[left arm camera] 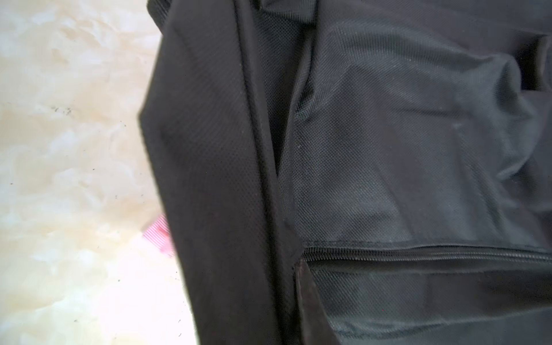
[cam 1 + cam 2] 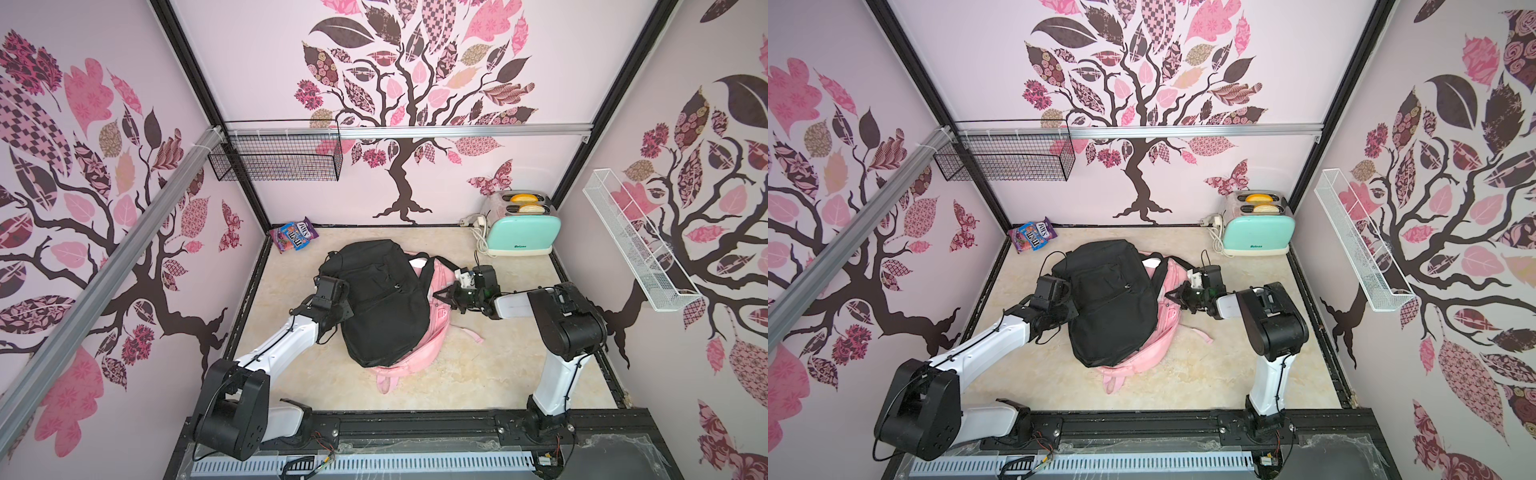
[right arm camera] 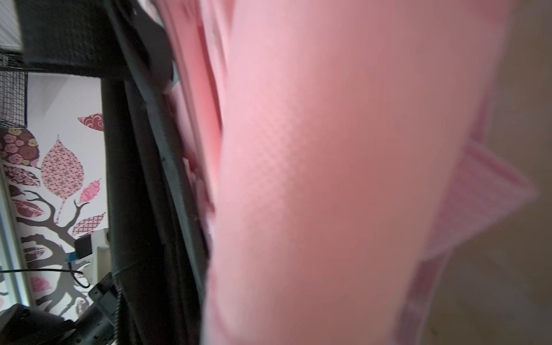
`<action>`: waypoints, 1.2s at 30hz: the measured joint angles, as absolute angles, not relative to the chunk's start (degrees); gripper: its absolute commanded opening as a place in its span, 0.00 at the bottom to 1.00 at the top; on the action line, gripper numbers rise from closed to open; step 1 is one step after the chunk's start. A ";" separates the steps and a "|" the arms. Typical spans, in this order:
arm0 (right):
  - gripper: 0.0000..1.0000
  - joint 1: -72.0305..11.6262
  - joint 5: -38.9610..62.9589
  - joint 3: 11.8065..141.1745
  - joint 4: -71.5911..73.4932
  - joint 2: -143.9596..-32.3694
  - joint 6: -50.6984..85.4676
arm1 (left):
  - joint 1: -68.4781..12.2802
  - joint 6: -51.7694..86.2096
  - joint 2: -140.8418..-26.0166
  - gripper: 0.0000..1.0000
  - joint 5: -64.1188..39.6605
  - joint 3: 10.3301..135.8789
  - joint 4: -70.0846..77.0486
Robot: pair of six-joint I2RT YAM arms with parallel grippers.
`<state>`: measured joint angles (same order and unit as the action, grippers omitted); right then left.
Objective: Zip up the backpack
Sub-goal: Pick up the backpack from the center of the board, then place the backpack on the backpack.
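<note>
Soft and limp, the pink backpack [image 2: 434,332] is lying mostly under a black backpack [image 2: 382,299], its bare side meeting the right gripper [image 2: 441,296]'s closed jaws, probably wanting a zipper-pull hold, while the left gripper [image 2: 337,311]'s closed jaws are resting against black fabric.

Black backpack [image 2: 382,299] is laid flat mid-tabletop [image 2: 291,374]. Mint toaster [image 2: 521,230], two slices loaded, is set far right, white cord [image 2: 481,241] beside it. Candy bag [image 2: 293,237] is noted far left. Black wire basket [image 2: 276,156] is hung on far wall, white wire basket [image 2: 636,245] on right wall.
</note>
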<state>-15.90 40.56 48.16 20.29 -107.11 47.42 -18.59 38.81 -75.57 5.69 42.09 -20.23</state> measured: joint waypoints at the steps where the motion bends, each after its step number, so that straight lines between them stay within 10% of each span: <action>1: 0.00 -16.12 40.18 48.16 18.94 -106.04 47.00 | -18.79 38.83 -75.53 0.00 5.89 42.04 -20.23; 22: 0.00 -21.67 18.00 73.89 -44.95 -74.11 24.84 | -15.75 44.18 -78.43 0.00 3.79 39.62 -18.98; 36: 0.00 -21.93 33.61 89.95 -51.48 -68.07 29.17 | -15.62 44.51 -84.68 0.00 5.65 41.85 -18.02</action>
